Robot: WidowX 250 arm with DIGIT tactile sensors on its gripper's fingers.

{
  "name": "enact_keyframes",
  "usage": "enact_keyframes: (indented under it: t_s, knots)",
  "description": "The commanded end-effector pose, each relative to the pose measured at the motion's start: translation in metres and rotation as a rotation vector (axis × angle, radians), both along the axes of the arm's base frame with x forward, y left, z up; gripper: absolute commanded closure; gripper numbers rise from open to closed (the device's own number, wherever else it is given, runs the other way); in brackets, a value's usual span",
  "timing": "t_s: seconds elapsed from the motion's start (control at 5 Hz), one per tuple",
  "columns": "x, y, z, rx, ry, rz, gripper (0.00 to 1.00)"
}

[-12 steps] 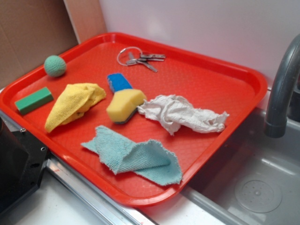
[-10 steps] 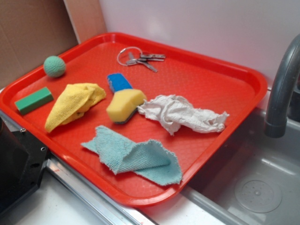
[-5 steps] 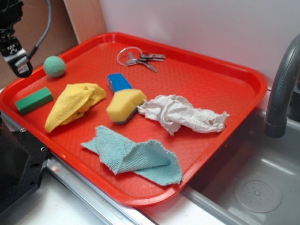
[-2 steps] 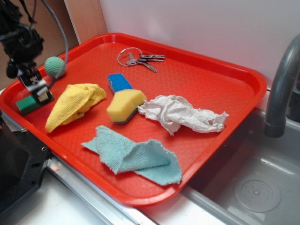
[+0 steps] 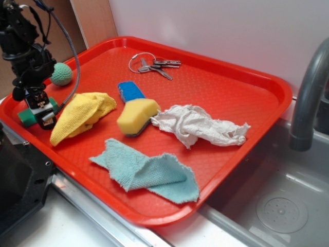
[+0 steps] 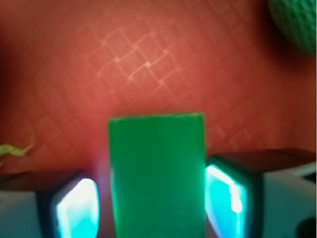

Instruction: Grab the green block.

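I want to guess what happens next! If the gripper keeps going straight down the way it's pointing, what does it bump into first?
Most likely the red tray: the wrist view shows the green block between the gripper's open fingers, a small gap each side. Beneath it is the red tray. How far down the fingers already are is hard to tell.

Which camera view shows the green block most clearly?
The wrist view: the green block fills the middle of the picture, lying on the red tray between the two fingers of the hand. In the exterior view the hand covers its middle, and only both ends show.
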State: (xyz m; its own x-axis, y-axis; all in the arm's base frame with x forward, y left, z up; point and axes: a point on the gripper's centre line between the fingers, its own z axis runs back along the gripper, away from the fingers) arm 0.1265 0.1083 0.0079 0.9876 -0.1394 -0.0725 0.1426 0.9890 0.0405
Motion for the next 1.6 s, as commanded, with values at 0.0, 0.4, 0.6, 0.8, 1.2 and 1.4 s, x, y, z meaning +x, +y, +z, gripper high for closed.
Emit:
enact_keyframes:
  t_s: [0.0,0.4,0.6,0.8,1.2,1.4]
  knots:
    - [0.017,-0.016,0.042,0.017,-0.024,-0.066,1.00]
    - [0.051,-0.040,0.144,0.064,-0.146,-0.030,1.00]
    - [0.074,-0.066,0.166,0.057,-0.185,0.000,1.00]
    - [0.093,-0.089,0.166,0.081,-0.170,0.104,1.00]
    - [0.090,-0.117,0.186,0.134,-0.181,0.415,1.00]
    - [0.088,-0.119,0.190,0.033,-0.179,0.452,1.00]
